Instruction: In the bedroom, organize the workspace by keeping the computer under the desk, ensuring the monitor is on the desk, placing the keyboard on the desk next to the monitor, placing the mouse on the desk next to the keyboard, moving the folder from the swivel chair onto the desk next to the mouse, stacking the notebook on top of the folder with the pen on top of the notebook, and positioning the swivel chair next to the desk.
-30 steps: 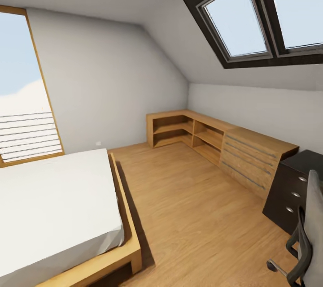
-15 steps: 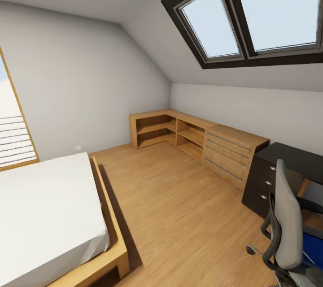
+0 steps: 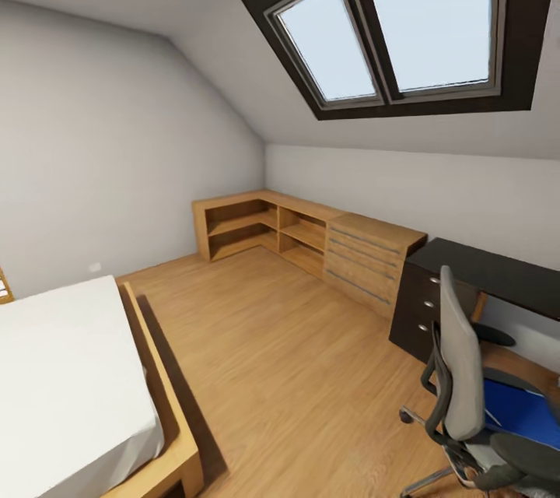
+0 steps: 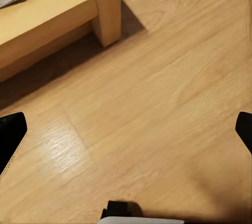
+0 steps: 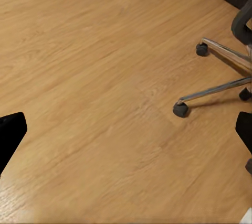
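- Bed [image 3: 70, 389] fills the left of the head view; its wooden corner [image 4: 107, 3] lies beyond the left hand [image 4: 126, 135], whose fingers are spread wide, holding nothing.
- Wooden shelving [image 3: 303, 237] runs along the far wall, mid-room.
- Swivel chair [image 3: 463, 381] stands at far right before the black tabletop [image 3: 498, 268]; the blue folder [image 3: 521, 412] lies flat on its seat.
- Right hand [image 5: 126, 135], likewise spread and empty, is the nearer one: chrome chair base [image 5: 220, 77] lies ahead of it.
- No writing or brands readable.
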`<state>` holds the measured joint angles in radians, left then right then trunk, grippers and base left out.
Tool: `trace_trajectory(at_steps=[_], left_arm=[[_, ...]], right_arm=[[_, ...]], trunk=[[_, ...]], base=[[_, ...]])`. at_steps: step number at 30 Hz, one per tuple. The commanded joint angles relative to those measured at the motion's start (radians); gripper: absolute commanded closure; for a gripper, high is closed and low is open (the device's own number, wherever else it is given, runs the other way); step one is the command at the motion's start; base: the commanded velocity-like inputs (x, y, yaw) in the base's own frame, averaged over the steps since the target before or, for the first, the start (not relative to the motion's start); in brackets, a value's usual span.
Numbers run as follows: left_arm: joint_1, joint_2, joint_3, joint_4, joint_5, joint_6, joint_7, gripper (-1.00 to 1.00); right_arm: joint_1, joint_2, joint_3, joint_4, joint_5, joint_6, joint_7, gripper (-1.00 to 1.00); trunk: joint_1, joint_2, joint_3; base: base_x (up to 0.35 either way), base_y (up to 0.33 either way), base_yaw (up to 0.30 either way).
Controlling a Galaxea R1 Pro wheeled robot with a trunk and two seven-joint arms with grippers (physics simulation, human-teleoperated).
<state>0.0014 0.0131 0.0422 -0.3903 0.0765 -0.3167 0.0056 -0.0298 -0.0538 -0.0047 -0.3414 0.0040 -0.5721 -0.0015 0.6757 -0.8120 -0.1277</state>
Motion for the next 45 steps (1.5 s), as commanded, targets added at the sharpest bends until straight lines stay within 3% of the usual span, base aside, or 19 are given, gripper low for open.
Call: trace_trajectory(at_steps=[1, 17, 37, 45], left_arm=[[0.000, 0.000, -0.002, -0.001, 0.008, -0.004, 0.001, -1.00], [0.000, 0.002, -0.002, -0.001, 0.008, -0.022, 0.001, -1.00], [0.000, 0.004, -0.002, -0.001, 0.009, -0.025, -0.001, -1.00], [0.000, 0.004, -0.001, -0.001, 0.009, -0.025, -0.001, -1.00]], right_arm=[[-0.001, 0.000, 0.000, 0.001, 0.001, -0.003, 0.000, -1.00], [-0.001, 0.000, 0.000, 0.001, 0.001, -0.003, 0.000, -1.00], [-0.001, 0.000, 0.000, 0.002, 0.002, 0.001, 0.001, -1.00], [-0.001, -0.001, 0.000, 0.002, 0.002, 0.001, 0.001, -1.00]], trunk=[[0.000, -0.001, -0.001], [0.000, -0.001, -0.001], [0.000, -0.001, -0.001], [0.000, -0.001, -0.001]], base=[[0.211, 0.254, -0.272], [0.237, 0.252, -0.272], [0.044, 0.031, -0.272], [0.219, 0.186, -0.272]])
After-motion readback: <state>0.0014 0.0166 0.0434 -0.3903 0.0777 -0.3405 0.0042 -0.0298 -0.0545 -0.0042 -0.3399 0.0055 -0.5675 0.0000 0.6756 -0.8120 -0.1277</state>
